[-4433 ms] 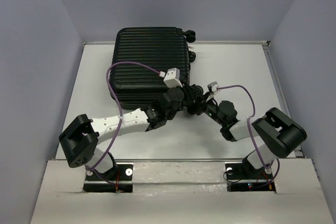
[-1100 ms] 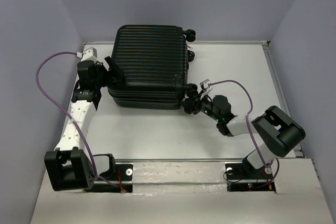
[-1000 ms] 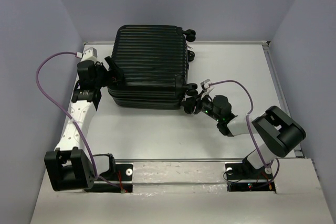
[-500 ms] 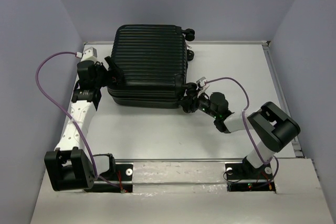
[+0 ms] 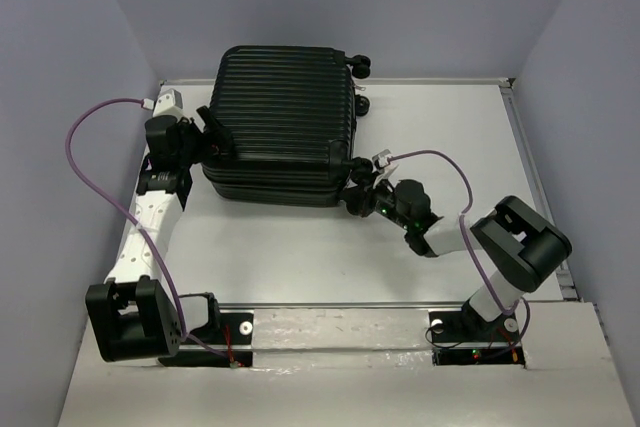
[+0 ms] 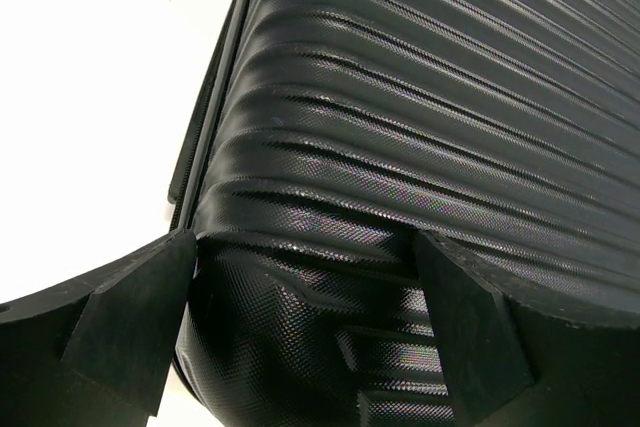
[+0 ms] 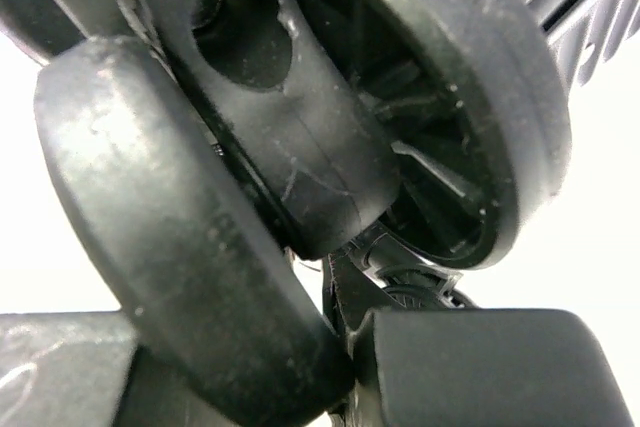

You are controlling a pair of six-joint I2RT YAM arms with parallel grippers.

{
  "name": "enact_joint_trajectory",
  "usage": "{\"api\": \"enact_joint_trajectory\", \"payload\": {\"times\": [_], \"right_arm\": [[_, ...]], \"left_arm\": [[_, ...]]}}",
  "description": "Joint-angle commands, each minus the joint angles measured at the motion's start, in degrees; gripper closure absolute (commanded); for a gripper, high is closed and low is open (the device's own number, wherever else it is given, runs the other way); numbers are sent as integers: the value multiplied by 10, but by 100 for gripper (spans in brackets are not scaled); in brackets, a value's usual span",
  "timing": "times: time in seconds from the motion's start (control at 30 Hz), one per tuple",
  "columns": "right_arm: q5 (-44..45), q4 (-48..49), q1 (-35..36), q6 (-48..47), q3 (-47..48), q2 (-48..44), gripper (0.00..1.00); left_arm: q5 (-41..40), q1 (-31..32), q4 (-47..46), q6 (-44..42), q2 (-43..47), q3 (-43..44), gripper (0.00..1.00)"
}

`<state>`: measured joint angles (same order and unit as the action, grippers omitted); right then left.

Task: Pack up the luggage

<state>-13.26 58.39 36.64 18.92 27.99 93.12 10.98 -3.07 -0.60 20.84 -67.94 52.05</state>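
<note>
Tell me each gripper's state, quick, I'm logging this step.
Left gripper: open, straddling the luggage corner.
Right gripper: closed on a wheel, which fills its view.

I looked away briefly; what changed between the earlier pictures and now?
The left gripper swung from the near right corner of the luggage to its left side, open around the edge. The right gripper edged closer to the wheel. The luggage stayed shut.

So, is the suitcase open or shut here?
Shut. The suitcase lies flat with both ribbed shells stacked together. The seam between them shows no gap in the left wrist view, and no lining is visible.
</note>
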Motion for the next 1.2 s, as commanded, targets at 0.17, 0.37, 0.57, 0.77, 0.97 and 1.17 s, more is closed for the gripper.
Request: {"api": "enact_joint_trajectory", "payload": {"times": [0.17, 0.37, 0.57, 0.77, 0.97, 1.17], "right_arm": [[194, -107, 200, -30, 43, -11, 93], [187, -147, 176, -12, 27, -62, 93], [109, -152, 128, 10, -1, -100, 93], [93, -151, 128, 28, -23, -120, 93], [90, -149, 128, 39, -42, -142, 93], [87, -117, 128, 41, -67, -161, 93]], "left_arm": [[85, 96, -26, 76, 26, -36, 1], [-64, 198, 24, 51, 94, -15, 1], [-148, 373, 80, 88, 136, -19, 4], [-134, 559, -17, 143, 18, 6, 12], [-134, 570, -84, 176, -58, 16, 12], [-193, 570, -135, 215, -80, 4, 16]]}}
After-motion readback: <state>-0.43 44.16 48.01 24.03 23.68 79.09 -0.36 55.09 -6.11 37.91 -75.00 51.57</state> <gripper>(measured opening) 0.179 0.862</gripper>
